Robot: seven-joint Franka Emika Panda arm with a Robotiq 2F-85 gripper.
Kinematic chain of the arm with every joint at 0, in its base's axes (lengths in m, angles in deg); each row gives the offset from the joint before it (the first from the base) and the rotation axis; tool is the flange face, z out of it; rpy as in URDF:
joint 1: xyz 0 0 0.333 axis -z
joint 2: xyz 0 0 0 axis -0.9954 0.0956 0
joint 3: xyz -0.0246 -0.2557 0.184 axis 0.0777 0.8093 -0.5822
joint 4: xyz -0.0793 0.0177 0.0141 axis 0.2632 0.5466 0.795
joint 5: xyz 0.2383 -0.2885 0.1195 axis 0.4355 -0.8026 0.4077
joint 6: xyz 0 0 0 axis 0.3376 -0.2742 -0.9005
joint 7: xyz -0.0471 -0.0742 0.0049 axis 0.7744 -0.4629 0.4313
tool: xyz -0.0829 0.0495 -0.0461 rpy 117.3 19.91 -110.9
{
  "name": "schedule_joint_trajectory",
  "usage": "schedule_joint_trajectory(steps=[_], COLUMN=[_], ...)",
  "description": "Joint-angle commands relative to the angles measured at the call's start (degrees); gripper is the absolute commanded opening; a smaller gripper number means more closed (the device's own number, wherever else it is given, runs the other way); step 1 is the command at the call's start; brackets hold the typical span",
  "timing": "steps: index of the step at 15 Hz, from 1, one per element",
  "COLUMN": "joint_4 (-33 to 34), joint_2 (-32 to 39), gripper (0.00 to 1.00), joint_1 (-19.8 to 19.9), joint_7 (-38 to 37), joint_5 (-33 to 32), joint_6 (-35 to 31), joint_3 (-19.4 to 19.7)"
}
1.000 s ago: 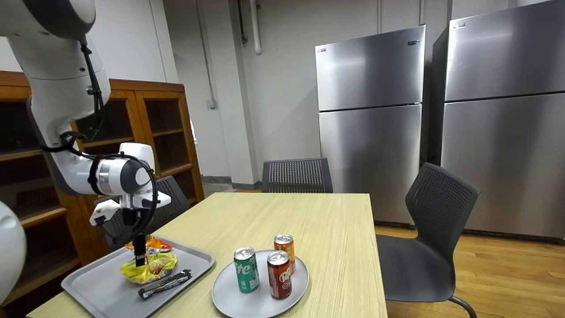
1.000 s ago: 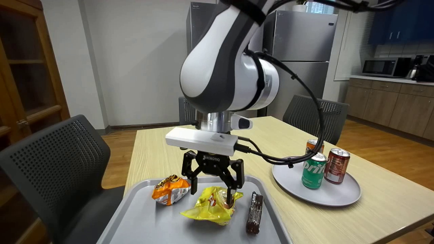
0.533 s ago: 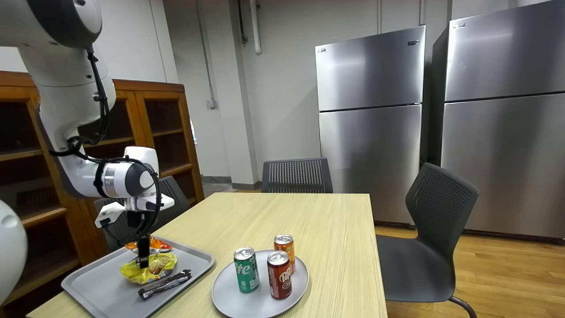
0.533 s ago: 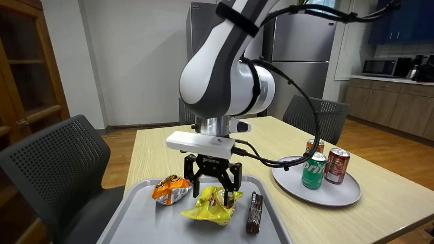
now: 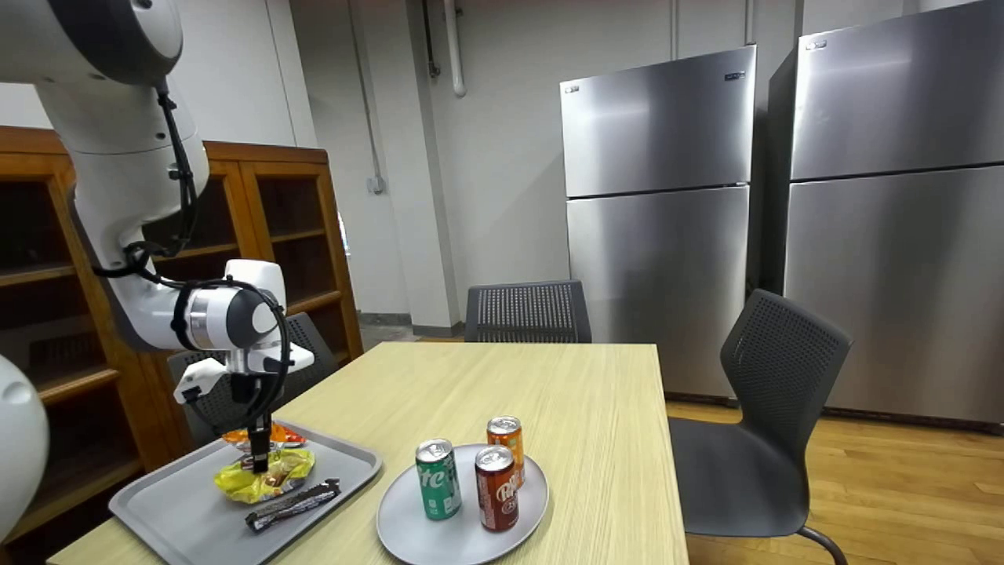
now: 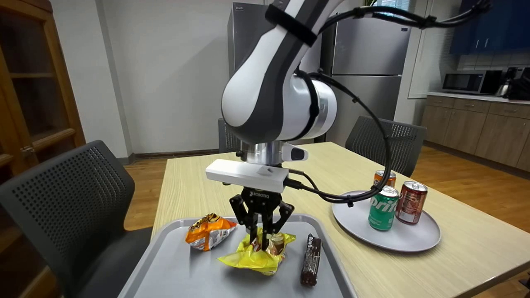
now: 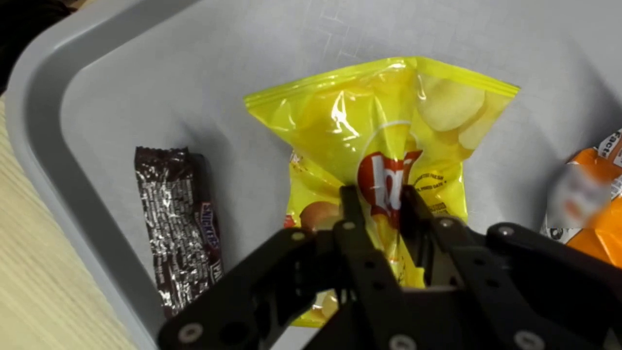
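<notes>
My gripper (image 7: 380, 192) points down and has its fingers pressed in on a yellow chip bag (image 7: 340, 121), whose middle is pinched into a fold between them. The bag (image 6: 248, 261) still lies on the grey tray (image 6: 174, 281), its sealed top edge spread flat in the wrist view. A dark brown Snickers wrapper (image 7: 170, 214) lies beside it, apart from the fingers. On the bag's other side sits an orange snack bag (image 6: 209, 231), partly cut off at the wrist view's edge. In an exterior view the gripper (image 5: 260, 464) hides part of the yellow bag.
A round grey plate (image 6: 352, 217) beside the tray carries a green Sprite can (image 6: 383, 211), a dark red Dr Pepper can (image 5: 496, 488) and an orange can (image 5: 506, 439). Dark chairs (image 6: 78, 207) stand around the wooden table (image 5: 510, 384).
The gripper came slightly down and sideways over the yellow bag. Its fingers then moved from wide apart to close together, bunching the bag's middle. Tray, plate and cans stayed put.
</notes>
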Motion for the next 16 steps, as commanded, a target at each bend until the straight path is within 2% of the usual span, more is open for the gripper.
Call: schedule_joint_trajectory(steps=[1,12,16], joint_4=[0.8,0.0,0.9], joint_2=[-0.4,-5.3,-6.2], gripper=[0.0,0.0,0.0], joint_1=[-0.8,0.0,0.3], joint_7=[-1.6,-0.8,-1.7], joint_5=[-0.5,-1.6,-4.4], joint_6=[1.7,2.0,1.8], joint_3=[0.7,1.7,4.2])
